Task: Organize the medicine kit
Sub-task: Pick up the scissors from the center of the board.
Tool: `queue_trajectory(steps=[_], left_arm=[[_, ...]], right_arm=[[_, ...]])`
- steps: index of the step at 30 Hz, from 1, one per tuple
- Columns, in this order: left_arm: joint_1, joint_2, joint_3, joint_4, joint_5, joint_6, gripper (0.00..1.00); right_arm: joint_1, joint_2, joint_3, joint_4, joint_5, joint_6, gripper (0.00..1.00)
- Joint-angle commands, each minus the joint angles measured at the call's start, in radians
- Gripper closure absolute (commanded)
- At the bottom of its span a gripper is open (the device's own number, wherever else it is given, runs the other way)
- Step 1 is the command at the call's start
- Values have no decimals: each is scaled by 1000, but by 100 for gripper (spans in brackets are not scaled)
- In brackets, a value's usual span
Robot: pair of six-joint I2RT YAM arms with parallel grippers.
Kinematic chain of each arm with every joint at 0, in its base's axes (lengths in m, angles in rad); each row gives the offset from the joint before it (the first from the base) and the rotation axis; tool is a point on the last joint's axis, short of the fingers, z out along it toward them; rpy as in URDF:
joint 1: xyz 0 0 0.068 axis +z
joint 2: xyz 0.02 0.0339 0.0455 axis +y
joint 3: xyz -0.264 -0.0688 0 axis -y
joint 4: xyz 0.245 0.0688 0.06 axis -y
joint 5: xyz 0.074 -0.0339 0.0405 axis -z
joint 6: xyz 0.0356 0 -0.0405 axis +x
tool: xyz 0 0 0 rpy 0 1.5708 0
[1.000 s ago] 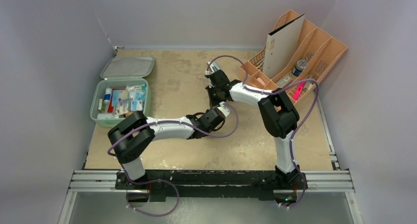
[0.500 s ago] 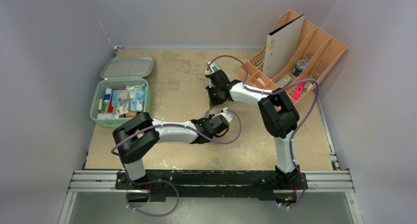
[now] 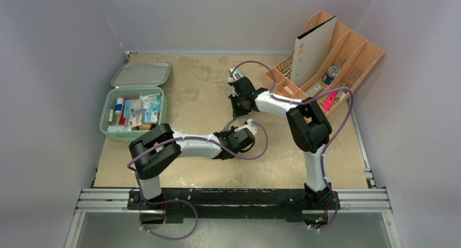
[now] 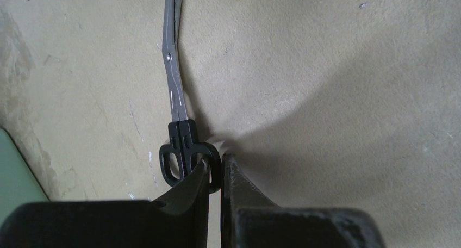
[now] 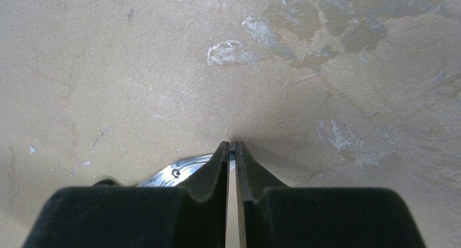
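Observation:
The mint-green medicine kit [image 3: 106, 115] lies open at the left, lid [image 3: 140, 74] folded back, its tray packed with tubes and packets. Mid-table, a pair of scissors [image 4: 174, 85] with grey metal blades and black handles lies stretched between both grippers. My left gripper [image 4: 216, 163] is shut on the right-hand handle loop. My right gripper [image 5: 231, 146] is shut on the tip of the blades [image 5: 174, 172]. In the top view the left gripper [image 3: 240, 135] sits just in front of the right gripper [image 3: 237, 104]; the scissors barely show there.
A peach slotted organizer [image 3: 365, 55] stands at the back right with a white board [image 3: 312, 49], a tin and a pink item [image 3: 329, 101] in it. Walls close in on both sides. A metal rail [image 3: 234, 199] runs along the near edge.
My left gripper has closed onto the scissors handle, and the left arm has shifted a little to the right. The right arm has stayed where it was.

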Motion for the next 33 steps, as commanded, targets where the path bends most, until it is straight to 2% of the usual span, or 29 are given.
queue_trajectory(steps=[1, 4, 11, 15, 17, 19, 33], left_arm=[[6, -29, 26, -45, -10, -22, 100], [6, -49, 41, -84, -20, -38, 100], [7, -76, 80, -176, -47, -65, 100], [8, -94, 109, -220, -73, -71, 100], [13, -105, 122, -233, -74, -70, 100], [23, -114, 137, -250, -73, -72, 100], [126, -224, 180, -319, -86, -72, 100]], right_arm=[[-1, -52, -28, -67, -1, 10, 88], [-2, -106, -22, -82, 5, 28, 80], [-6, -275, -40, -90, 74, 48, 48], [-7, -382, -74, -83, 106, 56, 34], [-7, -429, -93, -78, 115, 61, 22], [-8, -472, -110, -76, 117, 57, 3], [-9, -705, -169, -88, 216, 62, 1]])
